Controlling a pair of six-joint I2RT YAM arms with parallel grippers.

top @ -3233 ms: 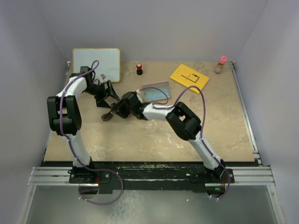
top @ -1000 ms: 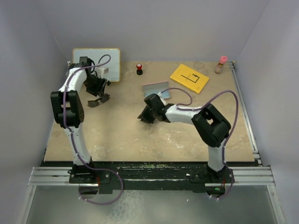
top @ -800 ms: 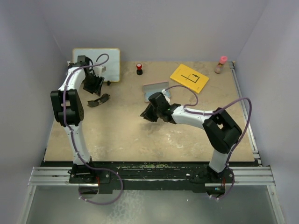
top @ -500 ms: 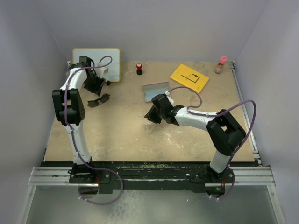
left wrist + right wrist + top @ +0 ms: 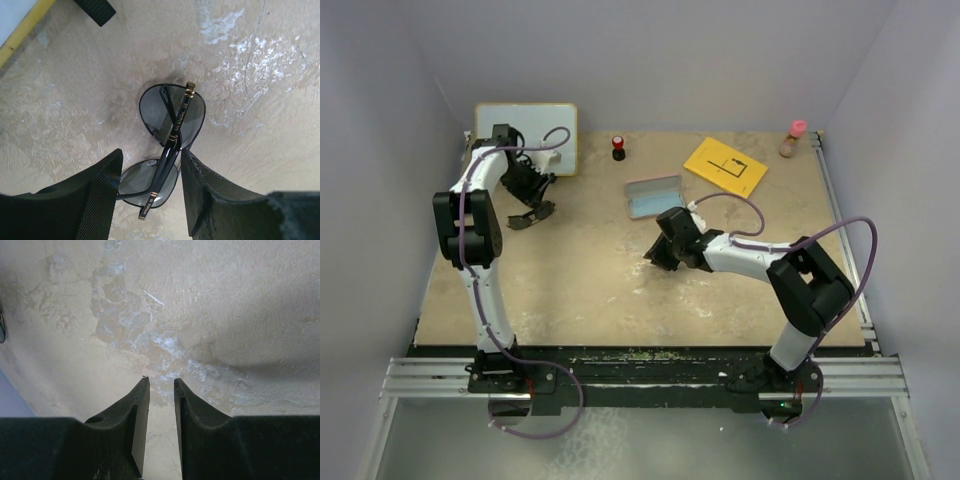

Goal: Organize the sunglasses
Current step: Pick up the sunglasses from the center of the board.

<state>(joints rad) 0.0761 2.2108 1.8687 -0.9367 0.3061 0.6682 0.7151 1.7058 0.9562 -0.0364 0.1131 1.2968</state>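
My right arm has pulled back from the middle, and its end effector [image 5: 161, 381] now hangs right of centre, jaws drawn to a narrow slit with nothing in them. My left arm has carried the sunglasses [image 5: 172, 117] off to the left and let them go. The left end effector [image 5: 151, 155] is about half open just above them, not clamping them. They lie folded on the worktop [image 5: 590, 290], near the whiteboard [image 5: 525, 125]. I judge them folded but not yet stowed. The grey case [image 5: 653, 195] lies open well apart to the right, holding something light blue, probably a cloth, and no glasses.
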